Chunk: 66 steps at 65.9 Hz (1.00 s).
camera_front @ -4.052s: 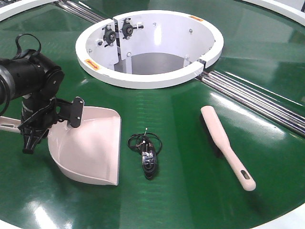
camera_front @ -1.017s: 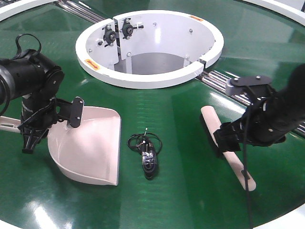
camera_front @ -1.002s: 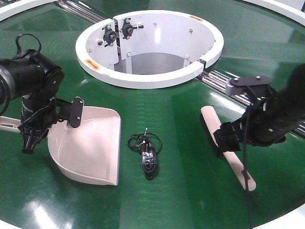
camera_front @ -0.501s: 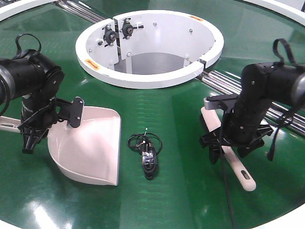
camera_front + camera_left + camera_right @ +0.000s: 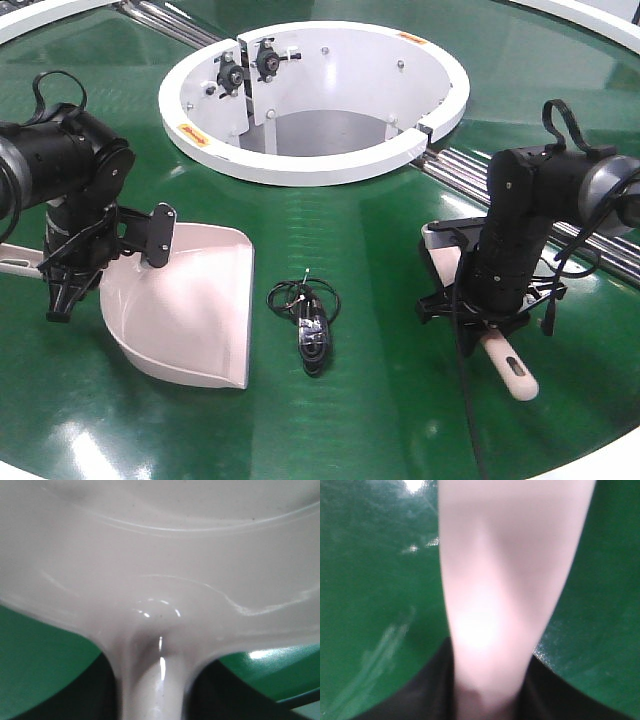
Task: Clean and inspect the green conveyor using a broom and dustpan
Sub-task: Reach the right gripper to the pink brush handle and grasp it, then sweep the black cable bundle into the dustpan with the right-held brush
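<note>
On the green conveyor desk [image 5: 380, 250], jaws of the left gripper [image 5: 61, 298] clasped the dustpan [image 5: 190, 310] handle; the right gripper [image 5: 487, 320] straddled the broom [image 5: 511, 366], its clamping impossible to tell.

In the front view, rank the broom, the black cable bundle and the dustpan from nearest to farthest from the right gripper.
1. The broom, directly under the right gripper.
2. The black cable bundle, mid-belt, toward the left.
3. The dustpan, far left.
</note>
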Available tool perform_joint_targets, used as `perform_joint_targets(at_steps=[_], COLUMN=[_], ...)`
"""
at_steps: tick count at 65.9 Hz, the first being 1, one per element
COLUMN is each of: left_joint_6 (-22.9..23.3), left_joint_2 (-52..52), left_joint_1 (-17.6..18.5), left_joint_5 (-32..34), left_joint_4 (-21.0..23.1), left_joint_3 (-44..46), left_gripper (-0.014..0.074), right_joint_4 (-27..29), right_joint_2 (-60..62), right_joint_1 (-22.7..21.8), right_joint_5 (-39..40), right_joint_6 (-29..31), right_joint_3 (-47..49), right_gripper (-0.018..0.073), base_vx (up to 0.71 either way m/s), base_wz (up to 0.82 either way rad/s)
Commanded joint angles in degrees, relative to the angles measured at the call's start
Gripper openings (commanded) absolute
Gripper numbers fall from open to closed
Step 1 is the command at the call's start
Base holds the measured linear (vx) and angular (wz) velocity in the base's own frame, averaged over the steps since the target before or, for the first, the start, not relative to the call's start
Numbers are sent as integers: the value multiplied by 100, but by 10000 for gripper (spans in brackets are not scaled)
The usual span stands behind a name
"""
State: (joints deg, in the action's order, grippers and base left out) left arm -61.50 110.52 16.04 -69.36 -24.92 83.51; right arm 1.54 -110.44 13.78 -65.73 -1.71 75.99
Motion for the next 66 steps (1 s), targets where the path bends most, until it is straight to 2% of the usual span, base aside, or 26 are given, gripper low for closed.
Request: perform_joint_targets(at_steps=[1,7,20,44,66], left_joint_6=[21,21,21,21,21], left_joint_2=[-352,-352,-352,-352,-352], left_joint_1=[23,23,23,23,23], left_joint_5=[-212,-212,-212,-212,-212], left_joint_4=[-223,-223,-223,-223,-223], left_joint_3=[164,164,164,164,164], left_gripper=[-6,-6,-6,-6,-6], right_joint_4=[-50,-28,-243,-267,-192], right_joint_2=[291,378,772,810,602], right_joint_1=[-36,-36,266,1326,1789], right_joint_5=[-75,-81,-31,-56,-270], right_joint_6=[18,-12,-369,-1207,-1835], right_joint_3=[156,156,167,167,167], right_gripper=[66,-16,-8,-4,-4], base_vx=[0,0,0,0,0], base_wz=[0,0,0,0,0])
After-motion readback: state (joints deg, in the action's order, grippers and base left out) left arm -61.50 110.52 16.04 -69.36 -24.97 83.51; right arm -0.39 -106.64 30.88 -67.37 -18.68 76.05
